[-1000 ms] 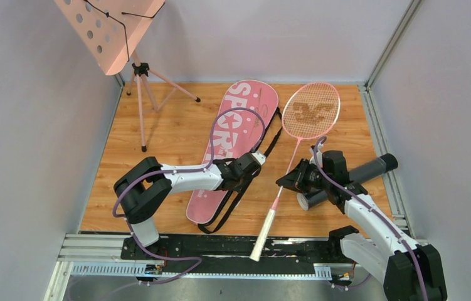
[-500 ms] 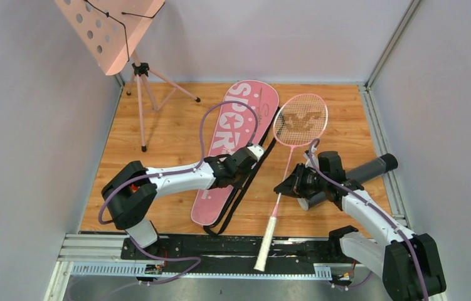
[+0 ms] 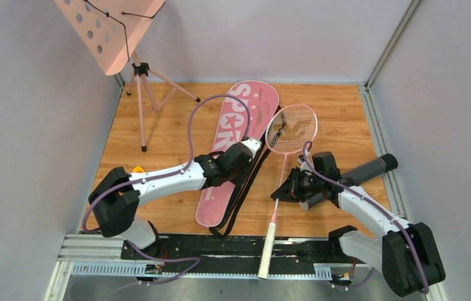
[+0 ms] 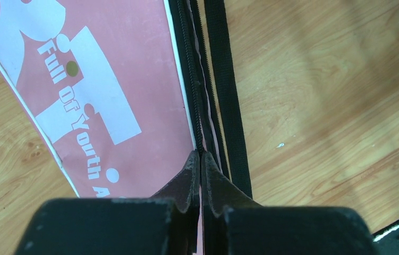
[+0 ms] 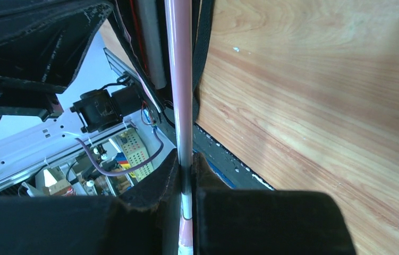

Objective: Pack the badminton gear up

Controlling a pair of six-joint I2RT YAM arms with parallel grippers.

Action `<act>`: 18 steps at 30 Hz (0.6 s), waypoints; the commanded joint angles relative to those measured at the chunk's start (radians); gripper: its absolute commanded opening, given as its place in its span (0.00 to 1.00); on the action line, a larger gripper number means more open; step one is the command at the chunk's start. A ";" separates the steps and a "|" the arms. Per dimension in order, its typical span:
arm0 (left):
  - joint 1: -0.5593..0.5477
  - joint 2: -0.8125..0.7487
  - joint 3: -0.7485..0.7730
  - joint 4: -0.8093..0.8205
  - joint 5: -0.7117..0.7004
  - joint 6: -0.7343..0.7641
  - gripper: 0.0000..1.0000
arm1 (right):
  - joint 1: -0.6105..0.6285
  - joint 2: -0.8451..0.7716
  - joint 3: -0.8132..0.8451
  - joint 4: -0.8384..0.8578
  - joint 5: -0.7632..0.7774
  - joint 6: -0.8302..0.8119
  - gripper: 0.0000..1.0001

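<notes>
Top view high behind bases, facing down over table (image 3: 345, 125); wrist views close, left on racket bag (image 4: 133, 42) edge, right on racket (image 5: 178, 79) shaft, both also in top.

The racket bag (image 3: 240, 118) bears "SPOR" and "Fun Of Youth".

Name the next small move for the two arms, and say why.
Probably lift the left gripper a little to raise the racket bag edge it pinches by the zipper. The right gripper is clamped on the racket by its shaft, with the head close beside the bag's upper edge, so a gap there would likely let the head slide in.
</notes>
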 commanded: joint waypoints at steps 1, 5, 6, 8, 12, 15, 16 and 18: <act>0.001 -0.063 0.041 0.031 0.015 -0.019 0.00 | 0.029 0.004 0.051 0.041 -0.052 0.020 0.00; 0.001 -0.085 0.010 0.079 0.053 0.001 0.00 | 0.052 0.029 0.052 0.058 -0.086 0.038 0.00; 0.001 -0.090 0.004 0.098 0.059 0.002 0.00 | 0.064 0.033 0.052 0.057 -0.091 0.041 0.00; 0.001 -0.090 -0.009 0.109 0.068 0.003 0.00 | 0.094 0.044 0.052 0.058 -0.102 0.048 0.00; 0.001 -0.086 -0.014 0.105 0.068 0.011 0.00 | 0.145 0.046 0.040 0.064 -0.102 0.069 0.00; 0.001 -0.091 -0.030 0.122 0.065 0.020 0.00 | 0.157 0.035 0.017 0.090 -0.095 0.088 0.00; 0.001 -0.093 -0.038 0.126 0.067 0.023 0.00 | 0.159 0.028 0.008 0.116 -0.106 0.091 0.00; 0.001 -0.098 -0.045 0.131 0.079 0.034 0.00 | 0.159 0.023 -0.005 0.158 -0.133 0.093 0.00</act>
